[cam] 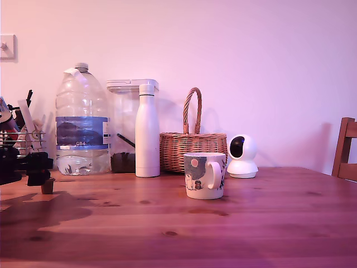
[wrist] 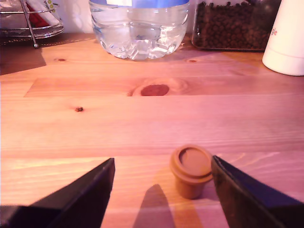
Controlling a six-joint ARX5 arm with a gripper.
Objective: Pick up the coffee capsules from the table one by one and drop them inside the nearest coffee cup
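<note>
The arm (cam: 22, 164) is cut off by the exterior view's left edge; the chair (cam: 347, 149) by its right edge.

A large clear water jug (cam: 82, 120) with a blue label is standing at the back, towards the exterior view's left, holding only a little water. Just beside it, a clear lidded container (cam: 125, 123) is showing a dark layer of coffee beans at its bottom. A tall white bottle (cam: 147, 131) is standing upright in front of that container. A woven wicker basket (cam: 192, 146) with an arched handle is sitting behind, and a round white camera (cam: 242, 156) is resting near it on the exterior view's right. A wire rack (wrist: 29, 20) is sitting at the exterior view's far left. A wooden chair back (cam: 346, 148) is showing at the right edge, and a wall switch (cam: 7, 47) is sitting high on the pale wall.
</note>
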